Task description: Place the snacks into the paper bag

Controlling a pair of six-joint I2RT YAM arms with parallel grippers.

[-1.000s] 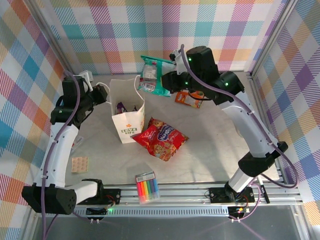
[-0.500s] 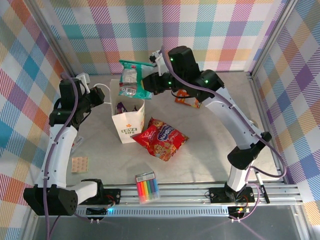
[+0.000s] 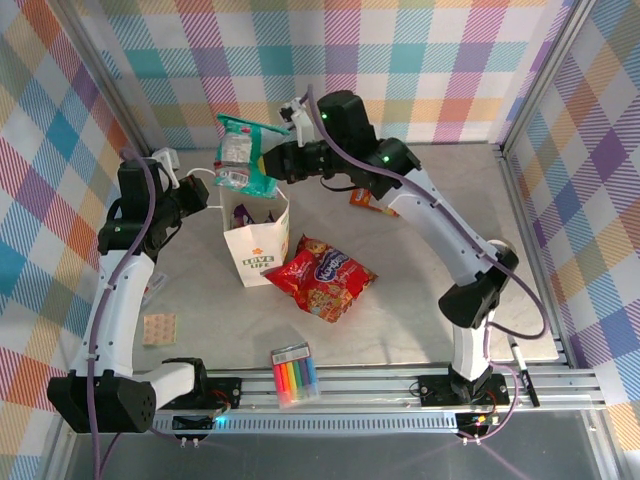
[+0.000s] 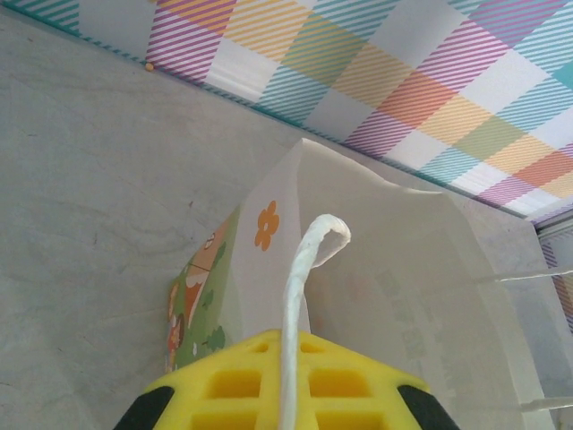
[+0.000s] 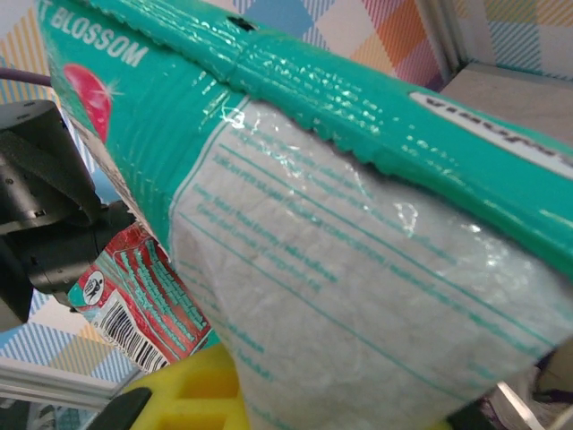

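Note:
The white paper bag (image 3: 258,245) stands upright at centre left with its mouth open. My left gripper (image 3: 203,190) is shut on the bag's twisted handle (image 4: 300,287), which runs between the yellow pads (image 4: 242,381). In the air over the back of the bag's mouth hangs the teal-and-white packet (image 3: 242,157), with my right gripper (image 3: 277,163) shut on it. That packet (image 5: 358,260) covers most of the right wrist view. A purple packet (image 3: 243,213) lies inside the bag. The large red packet (image 3: 322,276) lies on the table just right of the bag, and the orange packet (image 3: 370,202) lies behind it.
A clear pack of coloured markers (image 3: 294,376) lies near the front rail. A small tan card (image 3: 158,328) sits at the left by my left arm. Checked walls close in the back and both sides of the grey table (image 3: 420,300).
My right arm has carried the teal-and-white packet leftward, from behind and right of the bag to above its mouth. The left gripper has kept its hold on the handle.

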